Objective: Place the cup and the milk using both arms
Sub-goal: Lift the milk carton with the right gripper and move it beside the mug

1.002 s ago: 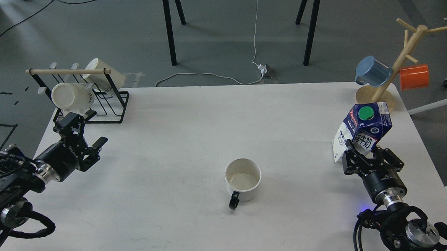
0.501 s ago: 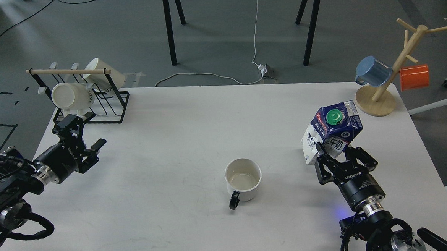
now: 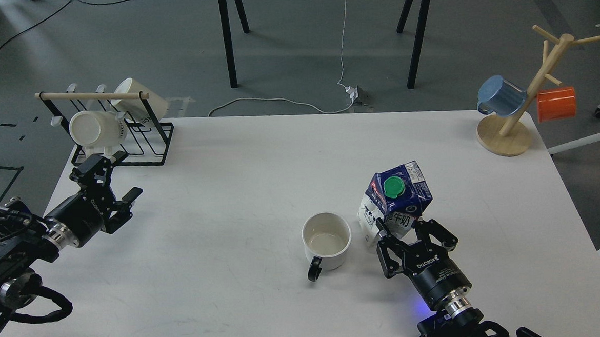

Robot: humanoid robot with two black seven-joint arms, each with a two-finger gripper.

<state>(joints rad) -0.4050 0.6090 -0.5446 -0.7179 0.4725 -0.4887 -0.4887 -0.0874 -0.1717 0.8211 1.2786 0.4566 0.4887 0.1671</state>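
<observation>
The cup (image 3: 327, 240), cream-white with a black loop handle toward me, stands upright near the table's middle front. The milk (image 3: 395, 202), a dark-blue and white carton with a green cap, is just right of the cup, apart from it. My right gripper (image 3: 409, 237) is shut on the milk's lower part. I cannot tell whether the carton rests on the table or is held just above it. My left gripper (image 3: 110, 181) is open and empty at the table's left, in front of the black rack.
A black wire rack (image 3: 118, 129) with two cream mugs stands at the back left corner. A wooden mug tree (image 3: 520, 108) with a blue mug (image 3: 500, 95) and an orange mug (image 3: 556, 103) stands at the back right. The white table (image 3: 229, 192) is bare behind the cup and the milk.
My right arm has carried the milk leftward and toward me, from the right edge to beside the cup. The left arm has barely moved. The cup has not moved.
</observation>
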